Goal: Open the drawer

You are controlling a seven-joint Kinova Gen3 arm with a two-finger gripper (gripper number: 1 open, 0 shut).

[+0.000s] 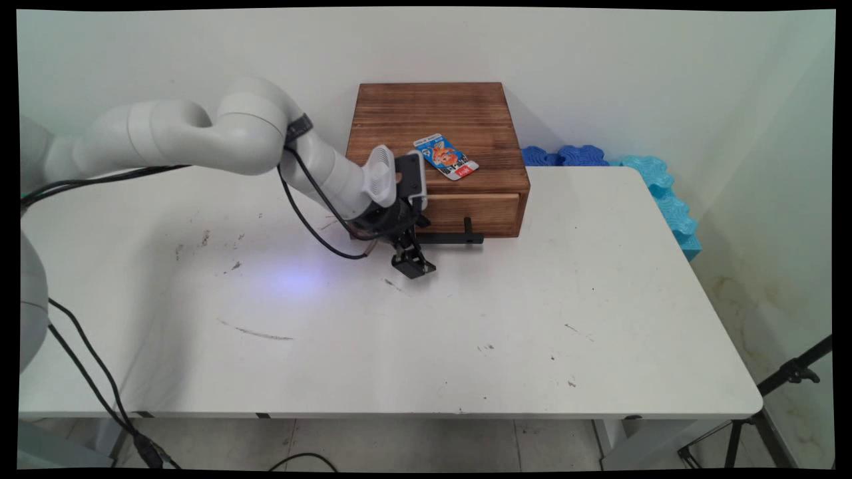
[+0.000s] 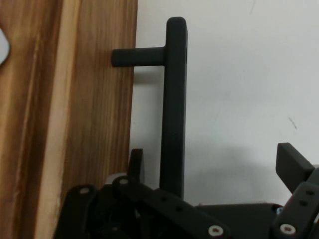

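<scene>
A brown wooden box stands at the back of the white table, with a colourful card lying on its top. Its drawer looks shut and carries a black bar handle. My gripper is low over the table at the handle's left end, right in front of the drawer. In the hand view the gripper is open and the handle runs between its fingers, close to the finger on the drawer side. The wooden drawer front fills the left.
Blue foam pieces lie along the table's far right edge by the wall. A black tripod stands on the floor at the lower right. Black cables hang from the arm to the left of the gripper.
</scene>
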